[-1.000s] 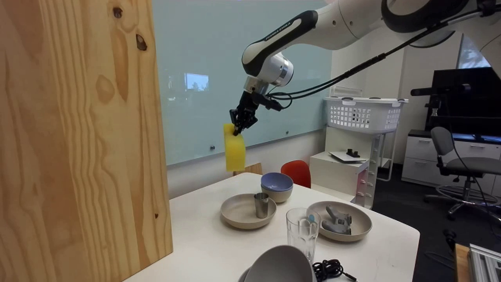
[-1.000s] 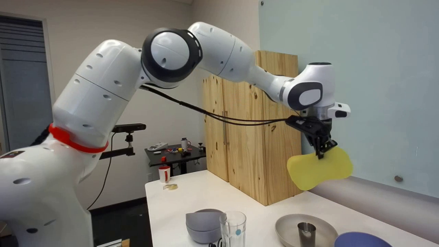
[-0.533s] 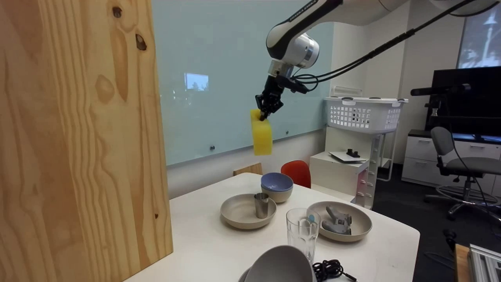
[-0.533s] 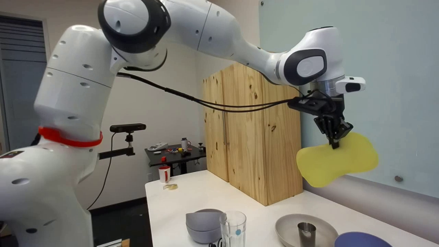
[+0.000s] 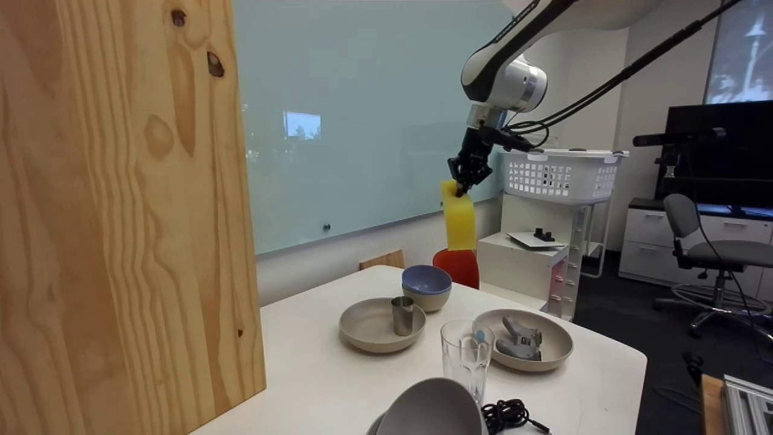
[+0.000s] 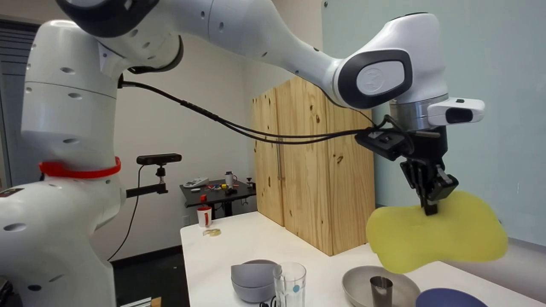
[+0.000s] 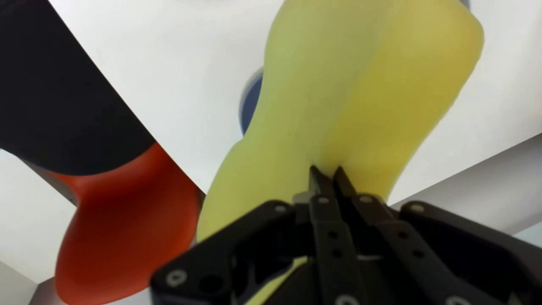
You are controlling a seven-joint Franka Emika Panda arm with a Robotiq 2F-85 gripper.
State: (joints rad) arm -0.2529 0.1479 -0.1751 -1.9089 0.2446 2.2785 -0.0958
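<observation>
Yellow sponge (image 6: 435,236), broad and smooth with a waisted, wavy outline, hangs tilted in midair over a white counter (image 5: 314,368), creased where the nearly closed gripper (image 7: 326,173) pinches it. Its wide face shows pale, with a deeper yellow along one side in the wrist view. Small lettering (image 5: 517,22) on the black band of the robot arm (image 5: 512,40) is too blurred to read for certain. Below, a blue bowl (image 5: 426,280) sits in a beige bowl (image 5: 426,301), near a shallow dish (image 5: 367,326) holding a metal cup (image 5: 403,317), while a clear glass (image 5: 465,365) bearing a blue dot (image 5: 481,336) stands close to a second dish (image 5: 558,349) with a gray controller (image 5: 520,347) in it. Farther back are a red chair (image 5: 457,270) and a white laundry basket (image 5: 564,176).
</observation>
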